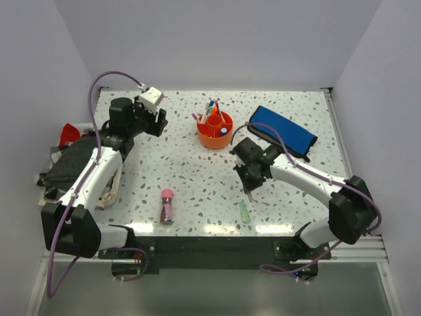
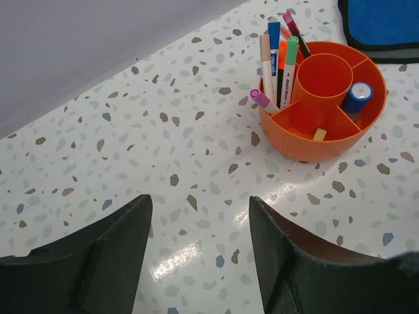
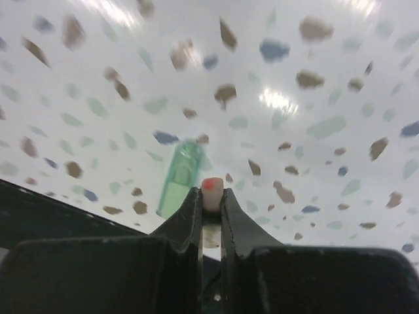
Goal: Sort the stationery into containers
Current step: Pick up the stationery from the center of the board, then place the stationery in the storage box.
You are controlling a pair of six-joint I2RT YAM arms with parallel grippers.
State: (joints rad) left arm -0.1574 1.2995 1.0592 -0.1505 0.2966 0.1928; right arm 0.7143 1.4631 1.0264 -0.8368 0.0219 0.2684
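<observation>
Pinched a pale red-tipped piece (image 3: 211,193) between the right fingers (image 3: 186,226), with a green marker (image 3: 180,176) at 11 o'clock. Held left fingers (image 2: 111,248) spread above the worktop (image 2: 163,150), with the orange caddy (image 2: 308,149) at 1 o'clock.

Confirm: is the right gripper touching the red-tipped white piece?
Touching. Right wrist view shows the right gripper shut on the red-tipped white piece, a finger against each side.

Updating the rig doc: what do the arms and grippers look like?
Left arm and right arm match: white shells, black joints, a purple cable along each. Left gripper and right gripper are black, with matte wedge-shaped fingers. White block on the left wrist.
</observation>
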